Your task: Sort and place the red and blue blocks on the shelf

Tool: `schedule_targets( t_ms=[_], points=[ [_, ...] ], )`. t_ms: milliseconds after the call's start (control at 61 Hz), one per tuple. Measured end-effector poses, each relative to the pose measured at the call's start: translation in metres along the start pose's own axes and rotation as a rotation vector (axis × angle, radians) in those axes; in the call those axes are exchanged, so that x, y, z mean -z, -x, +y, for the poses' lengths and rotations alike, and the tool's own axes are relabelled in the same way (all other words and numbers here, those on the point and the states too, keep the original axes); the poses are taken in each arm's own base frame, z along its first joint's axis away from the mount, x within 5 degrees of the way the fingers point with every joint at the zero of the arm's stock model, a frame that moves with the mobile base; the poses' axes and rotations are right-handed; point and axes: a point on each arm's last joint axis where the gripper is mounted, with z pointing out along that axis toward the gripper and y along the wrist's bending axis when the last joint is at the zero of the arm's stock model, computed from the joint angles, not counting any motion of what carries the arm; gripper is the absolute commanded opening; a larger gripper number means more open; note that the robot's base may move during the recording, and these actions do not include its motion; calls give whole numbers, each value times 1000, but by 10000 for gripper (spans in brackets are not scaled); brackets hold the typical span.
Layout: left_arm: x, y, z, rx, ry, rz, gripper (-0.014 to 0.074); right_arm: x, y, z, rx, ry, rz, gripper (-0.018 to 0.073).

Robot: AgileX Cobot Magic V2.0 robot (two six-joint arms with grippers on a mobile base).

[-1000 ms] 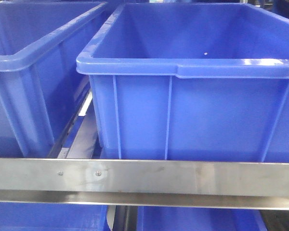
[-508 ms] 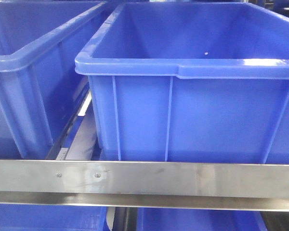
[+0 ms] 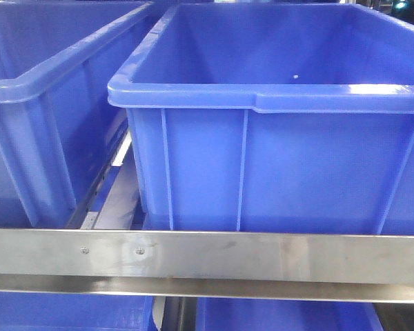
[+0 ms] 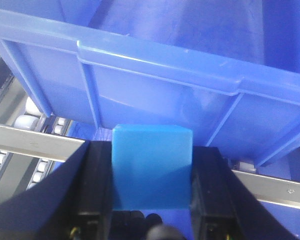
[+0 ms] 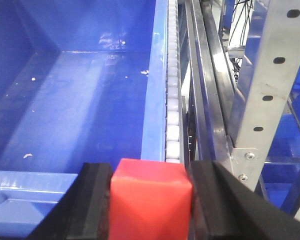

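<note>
In the left wrist view my left gripper point(image 4: 152, 147) is shut on the blue block point(image 4: 152, 172), a plain cube held just in front of a blue bin's front wall point(image 4: 155, 85), above the shelf's steel rail point(image 4: 30, 145). The right wrist view shows my right gripper point(image 5: 151, 172) shut on the red block point(image 5: 150, 205). It hovers over the near right corner of a bin point(image 5: 75, 100), beside the white roller track point(image 5: 173, 100). The front view shows the shelf rail point(image 3: 207, 255) with two screws, but no gripper and no block.
Two large blue bins stand side by side on the shelf, one on the left point(image 3: 34, 124) and one on the right point(image 3: 276, 158), with a narrow gap between them. A perforated steel upright point(image 5: 270, 85) rises right of the roller track. More blue bins sit below the rail point(image 3: 283, 314).
The front view has shifted very slightly, so the rail sits a little lower in the picture. The bins have not moved on the shelf.
</note>
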Motion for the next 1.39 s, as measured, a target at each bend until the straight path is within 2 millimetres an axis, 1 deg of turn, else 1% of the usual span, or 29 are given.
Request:
schedule_targets(
  t_ms=[1393],
  points=[
    [0,0,0,0,0,0,125,0,0,0,0,0,0,49]
  ],
)
